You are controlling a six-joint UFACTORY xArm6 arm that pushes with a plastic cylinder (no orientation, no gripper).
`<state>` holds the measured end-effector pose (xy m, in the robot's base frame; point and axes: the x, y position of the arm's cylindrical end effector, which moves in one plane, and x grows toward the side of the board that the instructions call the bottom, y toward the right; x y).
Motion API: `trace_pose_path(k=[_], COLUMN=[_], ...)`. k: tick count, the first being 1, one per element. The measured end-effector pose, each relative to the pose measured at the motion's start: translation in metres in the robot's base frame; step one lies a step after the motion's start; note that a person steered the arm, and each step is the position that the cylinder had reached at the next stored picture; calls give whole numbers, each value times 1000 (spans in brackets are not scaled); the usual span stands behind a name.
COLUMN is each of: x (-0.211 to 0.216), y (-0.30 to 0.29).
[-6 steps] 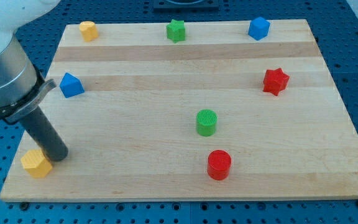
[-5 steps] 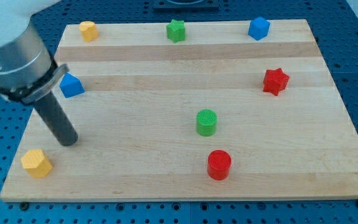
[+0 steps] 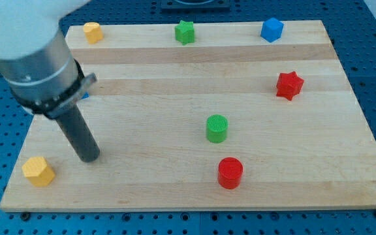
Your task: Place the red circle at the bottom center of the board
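Note:
The red circle (image 3: pixel 230 173) is a short red cylinder near the view's bottom, a little right of the board's middle. My tip (image 3: pixel 90 157) is on the board at the view's lower left, far left of the red circle. It is just up and right of a yellow hexagon block (image 3: pixel 38 171), not touching it. A green circle (image 3: pixel 217 128) stands just above the red circle.
A red star (image 3: pixel 289 85) is at the right. A blue block (image 3: pixel 272 29), a green star (image 3: pixel 185 31) and a yellow block (image 3: pixel 93 31) line the top edge. Another blue block (image 3: pixel 85 94) is mostly hidden behind the arm at the left.
My tip has moved right and slightly up, away from the yellow hexagon block. The arm now covers most of the left blue block. No block has moved.

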<state>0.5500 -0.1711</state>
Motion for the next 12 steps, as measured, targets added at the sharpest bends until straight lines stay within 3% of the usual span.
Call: trace_pose_path(k=[3,6,9,10,11,12], x=[17,16,-43,-37,5,45], y=[59,72,185,253,311,302])
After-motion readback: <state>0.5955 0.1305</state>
